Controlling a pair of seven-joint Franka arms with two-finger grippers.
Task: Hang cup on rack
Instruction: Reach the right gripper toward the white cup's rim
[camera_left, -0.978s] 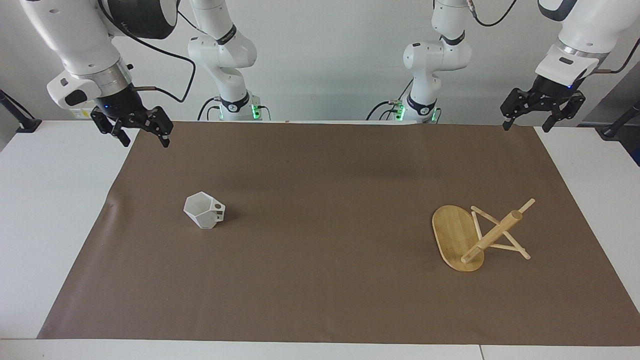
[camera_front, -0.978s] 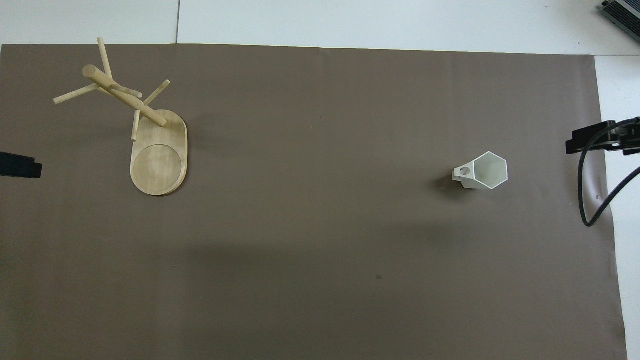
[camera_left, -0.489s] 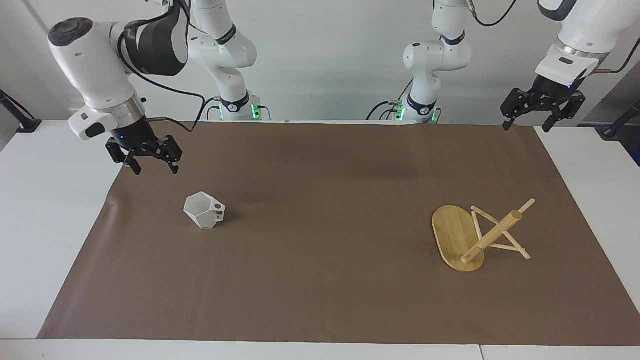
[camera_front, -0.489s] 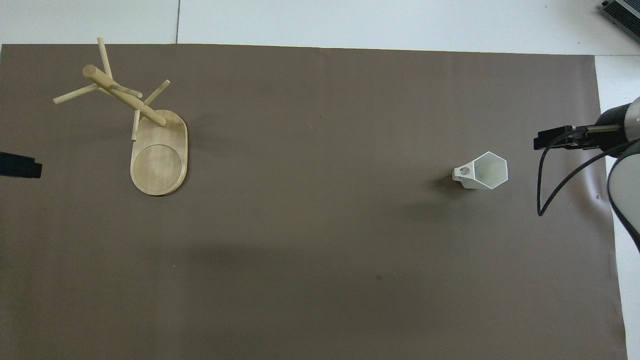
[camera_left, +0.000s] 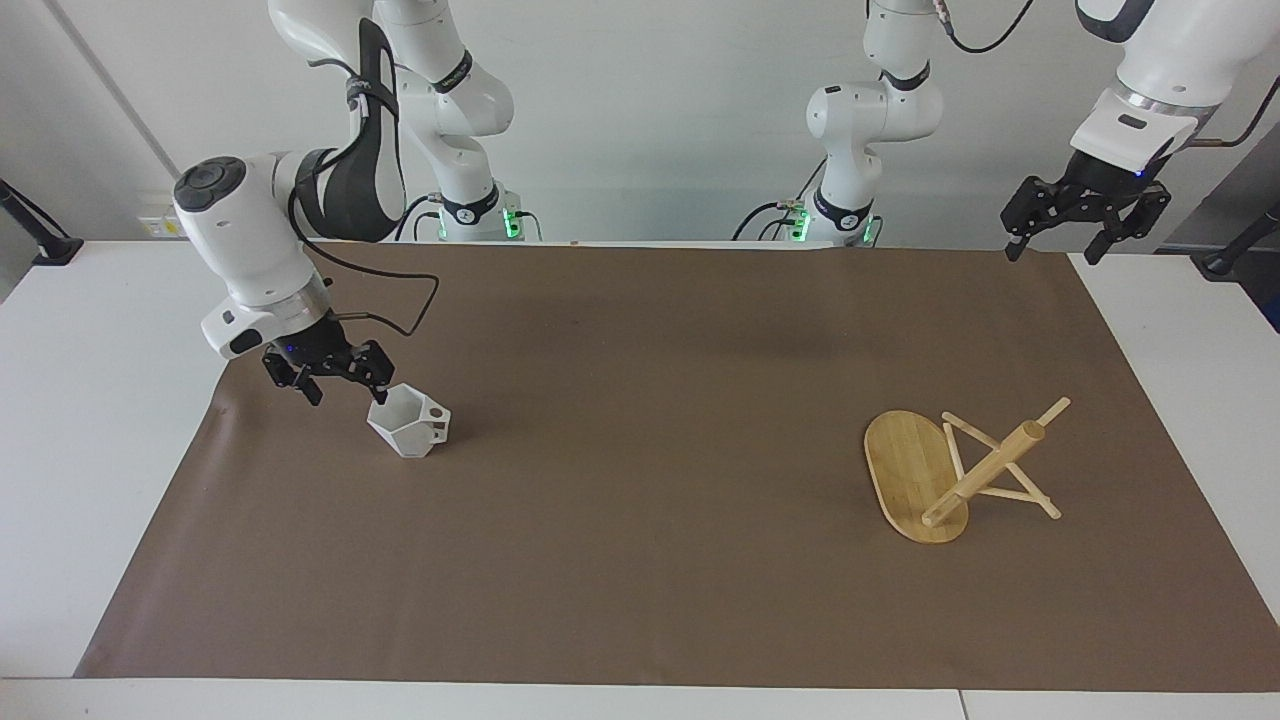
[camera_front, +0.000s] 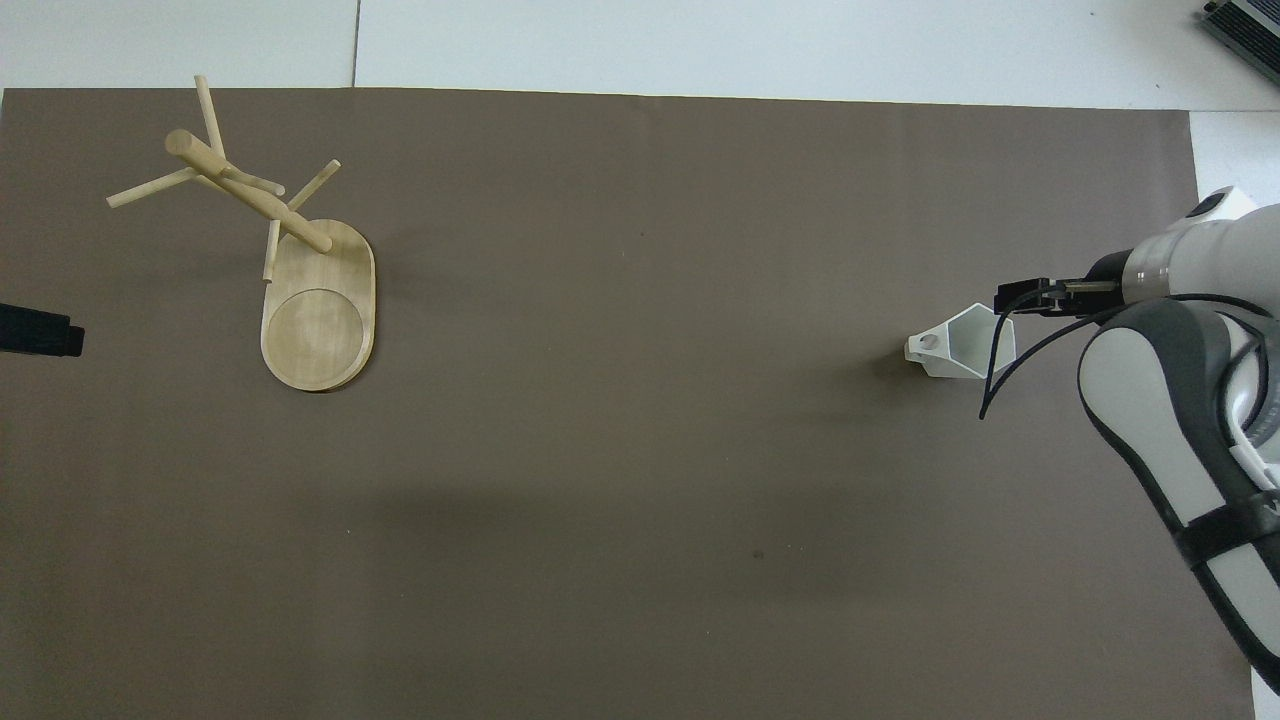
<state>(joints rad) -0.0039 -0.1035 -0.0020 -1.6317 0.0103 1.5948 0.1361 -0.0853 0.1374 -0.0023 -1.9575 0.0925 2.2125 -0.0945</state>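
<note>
Your right gripper is coming down toward the white faceted cup, fingers spread and holding nothing. The cup stands upright on the brown mat toward the right arm's end. The bamboo rack stands toward the left arm's end, where your left gripper waits spread over the mat's corner.

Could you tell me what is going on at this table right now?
The right gripper, open, is coming down toward the white faceted cup, which stands upright on the brown mat, not yet gripped. The bamboo mug rack stands toward the left arm's end with empty pegs. The left gripper, open, waits over the mat's edge.
</note>
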